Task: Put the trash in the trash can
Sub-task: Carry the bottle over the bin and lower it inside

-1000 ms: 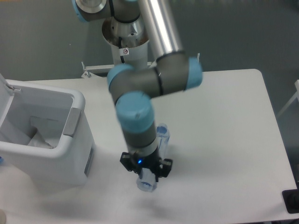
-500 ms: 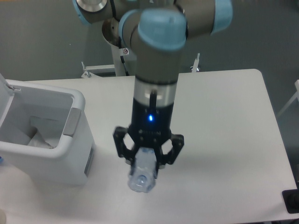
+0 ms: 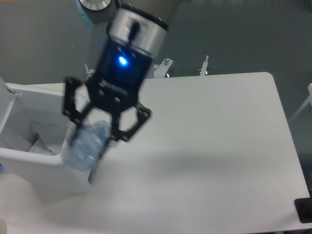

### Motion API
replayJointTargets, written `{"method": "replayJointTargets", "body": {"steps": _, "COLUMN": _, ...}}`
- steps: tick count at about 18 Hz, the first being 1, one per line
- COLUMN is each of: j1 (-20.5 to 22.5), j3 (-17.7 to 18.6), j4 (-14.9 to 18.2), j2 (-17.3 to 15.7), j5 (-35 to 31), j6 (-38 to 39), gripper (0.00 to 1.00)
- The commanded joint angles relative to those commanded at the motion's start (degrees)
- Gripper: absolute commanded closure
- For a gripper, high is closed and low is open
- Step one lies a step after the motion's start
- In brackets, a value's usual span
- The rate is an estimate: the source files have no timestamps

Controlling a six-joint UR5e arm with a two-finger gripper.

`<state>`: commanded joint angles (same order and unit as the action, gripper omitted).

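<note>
My gripper hangs high over the table, close to the camera, shut on the crushed clear plastic bottle. The bottle sticks out below the fingers and sits over the right rim of the trash can, the white boxy bin at the left with its lid raised. Inside the bin lies a white plastic packet, partly hidden by the bin wall. The bottle's cap and label are blurred.
The white table spreads to the right of the bin. A metal bracket stands at the table's back edge, and a dark object sits at the lower right corner.
The gripper has lifted the bottle off the table and carried it up and left, from the table's middle to the bin's right rim.
</note>
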<state>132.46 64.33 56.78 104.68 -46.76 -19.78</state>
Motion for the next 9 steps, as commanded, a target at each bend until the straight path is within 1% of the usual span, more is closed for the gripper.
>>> {"method": "replayJointTargets", "body": {"steps": 2, "j1": -2.2, "j3": 0.26, "j4": 0.09, "j2": 0.09, "j5": 0.0, "j6": 0.17, "gripper": 0.48}}
{"method": "replayJointTargets", "body": {"steps": 3, "j1": -3.51, "j3": 0.96, "j4": 0.0, "j2": 0.09, "j5": 0.0, "j6": 0.18, "gripper": 0.48}}
{"method": "replayJointTargets", "body": {"steps": 5, "j1": -5.63, "j3": 3.24, "j4": 0.0, "j2": -0.52, "j5": -0.09, "j6": 0.09, "gripper": 0.48}}
{"method": "replayJointTargets", "body": {"steps": 6, "j1": -6.33, "j3": 4.99, "j4": -0.09, "j2": -0.96, "j5": -0.09, "j6": -0.09, "gripper": 0.48}}
{"method": "replayJointTargets", "body": {"steps": 9, "j1": -7.48, "j3": 8.69, "j4": -2.02, "j2": -1.58, "j5": -0.17, "j6": -0.17, "gripper": 0.48}}
